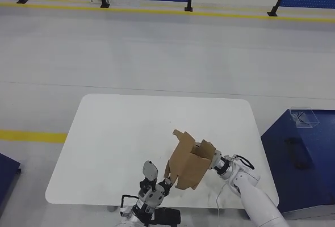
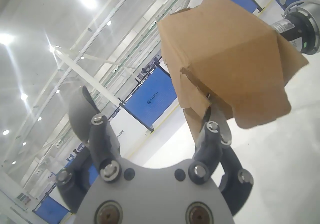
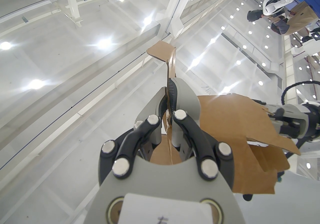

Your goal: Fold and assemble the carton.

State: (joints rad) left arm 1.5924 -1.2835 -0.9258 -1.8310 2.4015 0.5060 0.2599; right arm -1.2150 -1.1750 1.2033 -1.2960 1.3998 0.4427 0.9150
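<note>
Over table point(image 1: 116, 147), carton point(image 1: 187, 164); blue cabinet point(image 1: 309, 164) beside.

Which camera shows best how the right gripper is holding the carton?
The right wrist view: the right gripper is shut on a thin edge of the carton, seen close up. The top view shows the whole carton over the table, but the grip is tiny. The left wrist view shows the carton's outer faces, which hide the grip.
</note>
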